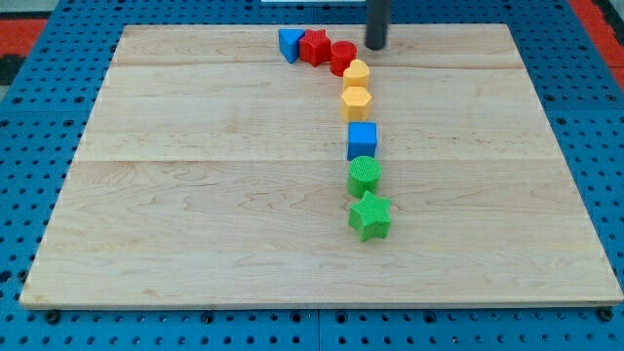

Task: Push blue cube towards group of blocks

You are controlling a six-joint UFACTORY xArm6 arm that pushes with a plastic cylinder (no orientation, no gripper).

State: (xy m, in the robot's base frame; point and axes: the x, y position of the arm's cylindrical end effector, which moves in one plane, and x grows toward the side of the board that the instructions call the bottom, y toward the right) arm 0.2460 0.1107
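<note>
inspection of the wooden board [195, 195], which lies on a blue perforated surface [39, 117]. the arm carries no gripper, so there is nothing to spread or press together; it ends in a dark rod only. my tip [376, 47] stands at the view's top, just right of the red cylinder [342, 57] and above the yellow blocks, with a small gap to both. it touches no block.

the blocks form one curved chain running from the view's top down past the middle. at the top: a blue triangular block [290, 44], touching the red star [314, 46] on its right, which touches the red cylinder. below that, a rounded yellow block [356, 73], then a yellow hexagonal block [355, 100] close beneath it.

the blue cube [362, 139] sits below the yellow hexagonal block, touching or nearly so, near the middle of the board and slightly to the view's right. directly beneath it, touching or nearly so, is the green cylinder [364, 176]; beneath that, the green star [370, 215], closing the chain.

the tip is well apart from the blue cube, with the two yellow blocks between them.
</note>
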